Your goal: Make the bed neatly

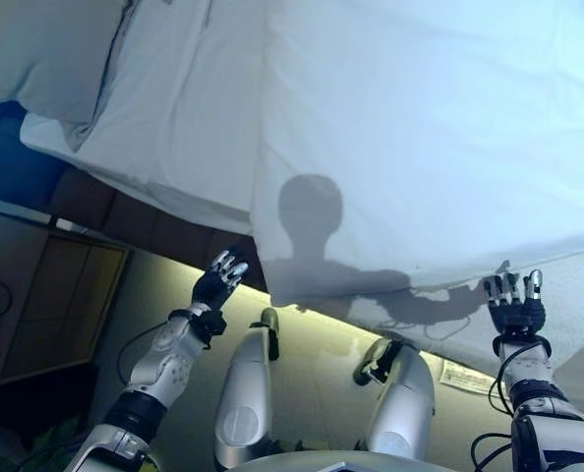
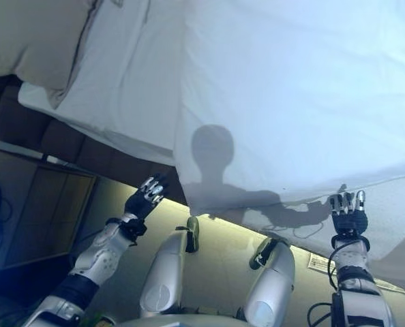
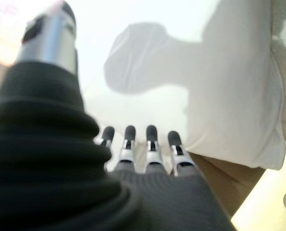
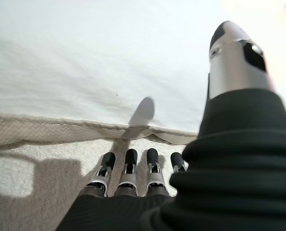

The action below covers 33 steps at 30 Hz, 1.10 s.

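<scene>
A white duvet covers most of the bed, and its near corner hangs over the bed's side. Beside it lies a bare stretch of white sheet with a pillow at the far left. My left hand hovers open just left of the hanging duvet corner, touching nothing. At the right, my right hand is open, with straight fingers over a textured off-white cover, just short of the duvet's hem.
The bed's dark brown base runs under the sheet. A wooden bedside cabinet stands at the left. A lit strip of floor runs along the bed, with a paper label on it.
</scene>
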Tool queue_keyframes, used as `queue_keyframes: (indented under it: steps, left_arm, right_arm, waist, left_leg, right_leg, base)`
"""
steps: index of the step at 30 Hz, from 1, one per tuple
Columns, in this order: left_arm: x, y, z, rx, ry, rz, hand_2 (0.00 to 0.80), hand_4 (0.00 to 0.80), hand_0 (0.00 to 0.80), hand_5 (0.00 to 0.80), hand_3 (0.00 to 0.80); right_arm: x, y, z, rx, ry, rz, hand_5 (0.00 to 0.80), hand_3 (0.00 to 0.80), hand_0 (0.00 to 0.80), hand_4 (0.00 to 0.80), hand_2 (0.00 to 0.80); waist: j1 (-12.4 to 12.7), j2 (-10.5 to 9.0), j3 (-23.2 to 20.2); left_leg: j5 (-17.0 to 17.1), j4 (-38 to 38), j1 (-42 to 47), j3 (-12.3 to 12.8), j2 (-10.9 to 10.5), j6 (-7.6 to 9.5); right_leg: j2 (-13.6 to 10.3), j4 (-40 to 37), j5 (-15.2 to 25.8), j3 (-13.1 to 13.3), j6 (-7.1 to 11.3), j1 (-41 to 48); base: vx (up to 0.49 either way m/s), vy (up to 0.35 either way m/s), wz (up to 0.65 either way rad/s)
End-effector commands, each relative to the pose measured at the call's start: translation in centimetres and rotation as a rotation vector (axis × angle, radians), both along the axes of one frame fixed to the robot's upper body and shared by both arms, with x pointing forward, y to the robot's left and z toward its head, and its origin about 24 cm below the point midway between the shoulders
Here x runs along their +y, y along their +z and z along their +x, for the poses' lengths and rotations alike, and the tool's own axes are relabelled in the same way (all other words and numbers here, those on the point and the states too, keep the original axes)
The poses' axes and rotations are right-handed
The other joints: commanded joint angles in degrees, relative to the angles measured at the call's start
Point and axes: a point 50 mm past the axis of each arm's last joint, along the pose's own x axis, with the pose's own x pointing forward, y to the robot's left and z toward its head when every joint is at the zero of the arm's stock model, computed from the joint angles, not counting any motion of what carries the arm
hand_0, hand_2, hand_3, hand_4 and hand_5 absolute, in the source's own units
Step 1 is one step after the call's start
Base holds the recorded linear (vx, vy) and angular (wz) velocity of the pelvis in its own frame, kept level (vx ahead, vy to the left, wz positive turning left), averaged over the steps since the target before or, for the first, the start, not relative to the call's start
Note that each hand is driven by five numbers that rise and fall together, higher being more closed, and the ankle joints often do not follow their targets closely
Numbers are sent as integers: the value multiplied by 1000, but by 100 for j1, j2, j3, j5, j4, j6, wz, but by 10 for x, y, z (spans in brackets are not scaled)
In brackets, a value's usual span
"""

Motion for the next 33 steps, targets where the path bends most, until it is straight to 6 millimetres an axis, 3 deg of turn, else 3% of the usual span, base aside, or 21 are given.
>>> queue_keyframes:
  steps: [1,6,12,15,22,25,28,33]
  left_arm:
    - [-8,7,-2,-68,-34,-55,0,0,0,0,0]
    - [-15,6,-2,-64,-39,-64,0,0,0,0,0]
    - [-22,6,-2,-63,-36,-77,0,0,0,0,0]
    - [-24,7,-2,-63,-41,-84,0,0,0,0,0]
    - [-26,4,-9,-49,-68,-113,0,0,0,0,0]
    - [-23,1,-11,-46,-69,-108,0,0,0,0,0]
    - [-19,-1,-14,-45,-64,-92,0,0,0,0,0]
    - [-13,-5,-17,-40,-36,-53,0,0,0,0,0]
  right_arm:
    - [-25,11,-10,-42,-81,29,0,0,0,0,0]
    - [-30,13,-10,2,-83,35,0,0,0,0,0]
    - [-44,32,-5,-40,-65,10,0,0,0,0,0]
    - [-47,45,4,-63,-23,-51,800,800,800,800,800]
    - [-57,83,20,-118,68,-164,800,800,800,800,800]
    - [-56,89,23,-135,88,-161,800,800,800,800,800]
    - [-54,81,21,-125,92,-130,800,800,800,800,800]
    - [-44,50,8,8,114,-173,800,800,800,800,800]
  waist:
    - [171,146,-148]
    - [187,201,-196]
    - [186,332,-199]
    - [190,357,-209]
    - [214,417,-278]
    - [237,386,-287]
    - [258,299,-309]
    - [289,94,-403]
  left_leg:
    - [-87,-197,99,-275,324,169]
    - [-97,-134,46,-260,300,175]
    - [-47,-190,24,-225,236,189]
    - [-35,-238,58,-202,207,197]
    - [6,-360,226,-145,151,211]
    - [-5,-361,277,-149,162,217]
    - [-17,-364,371,-146,201,226]
    - [-10,-479,737,-143,248,266]
  right_leg:
    - [-429,-1714,2309,573,907,-180]
    - [-445,-1586,2274,646,894,-309]
    - [-454,-1562,2283,709,877,-433]
    - [-472,-1584,2293,715,879,-445]
    - [-516,-1617,2291,721,872,-361]
    - [-520,-1604,2280,696,869,-299]
    - [-522,-1636,2285,629,872,-143]
    - [-481,-1924,2387,442,897,382]
  base:
    - [36,29,4]
    - [25,33,5]
    - [-11,44,7]
    - [7,34,4]
    - [34,45,3]
    - [8,-14,0]
    - [34,-66,5]
    - [59,-97,4]
